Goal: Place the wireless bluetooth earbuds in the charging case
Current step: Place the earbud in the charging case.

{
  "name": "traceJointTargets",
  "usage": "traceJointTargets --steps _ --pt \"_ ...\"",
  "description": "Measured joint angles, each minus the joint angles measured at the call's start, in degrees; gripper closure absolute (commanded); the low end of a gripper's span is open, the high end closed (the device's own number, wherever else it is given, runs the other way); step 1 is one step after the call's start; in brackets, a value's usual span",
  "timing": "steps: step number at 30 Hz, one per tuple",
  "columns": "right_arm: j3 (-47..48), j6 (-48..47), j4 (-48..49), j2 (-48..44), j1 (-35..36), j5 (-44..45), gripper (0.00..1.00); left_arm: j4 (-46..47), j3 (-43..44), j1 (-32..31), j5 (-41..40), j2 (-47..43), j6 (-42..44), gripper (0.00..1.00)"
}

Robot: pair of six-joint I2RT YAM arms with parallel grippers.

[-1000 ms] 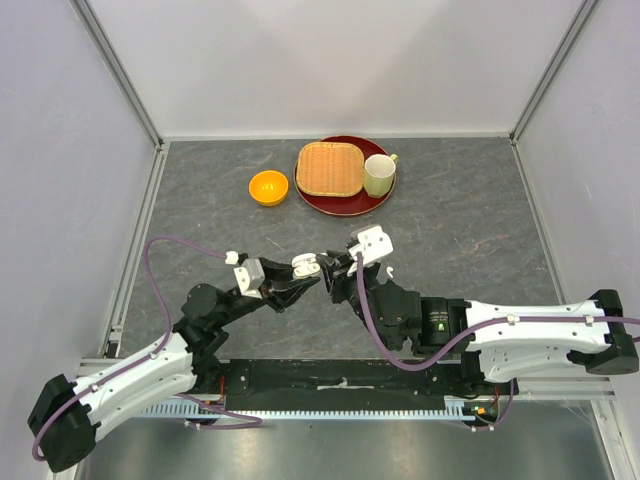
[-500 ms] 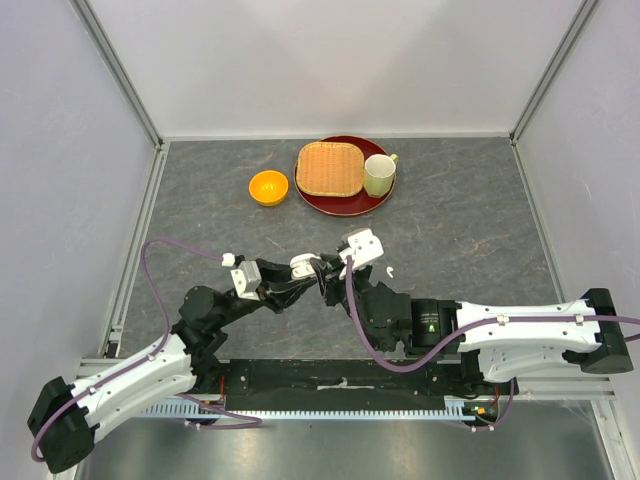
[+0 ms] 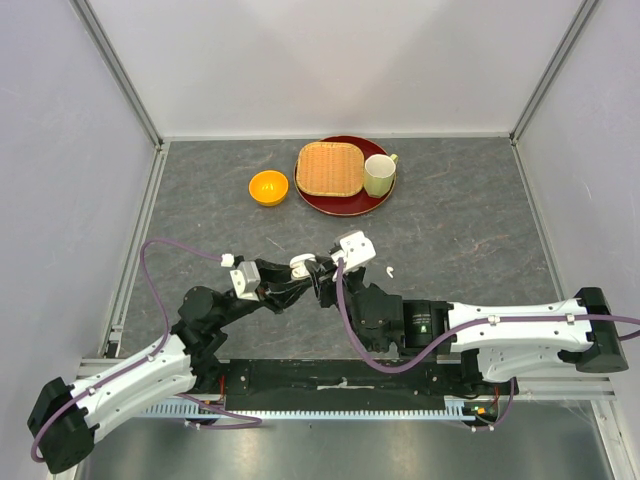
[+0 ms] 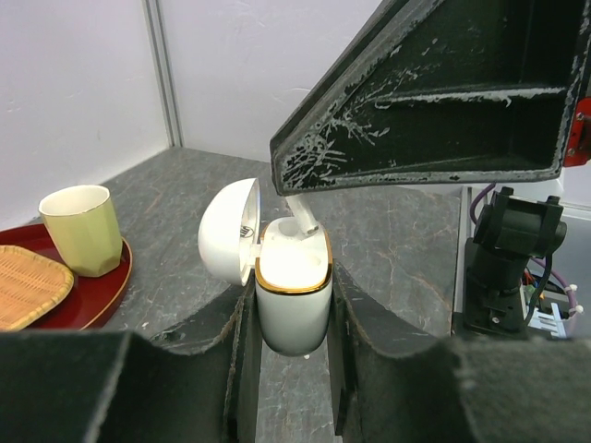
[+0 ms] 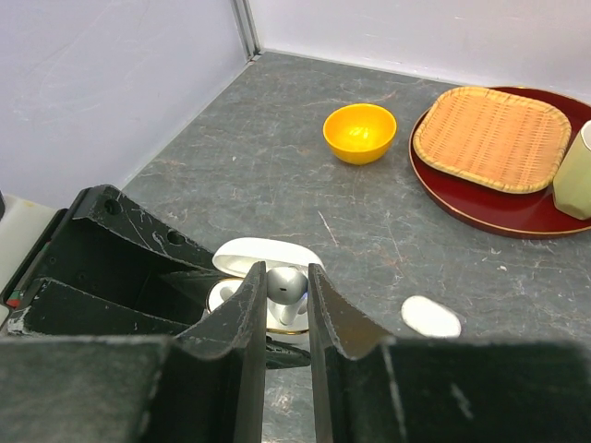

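Clamping charging case in my left gripper, jaws tight on its sides, hinged lid open, gold rim up. My right gripper pinches earbud, its lower end at case mouth. Both held over tabletop, toward middle of near edge. Second earbud lies loose on tabletop just right of case. Orange bowl, red tray by far edge.

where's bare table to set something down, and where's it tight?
Free: tabletop from the orange bowl to the left wall; also right of the red tray. Tight: near centre, left pincer gripping the charging case, right pincer holding an earbud at its opening, loose earbud beside.
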Motion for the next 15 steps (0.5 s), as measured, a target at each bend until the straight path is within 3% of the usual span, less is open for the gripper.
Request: traceJointTargets --steps 15 --pt "-0.22 -0.74 1.44 0.76 0.0 0.15 1.0 -0.17 0.0 -0.07 0.02 -0.48 0.0 0.98"
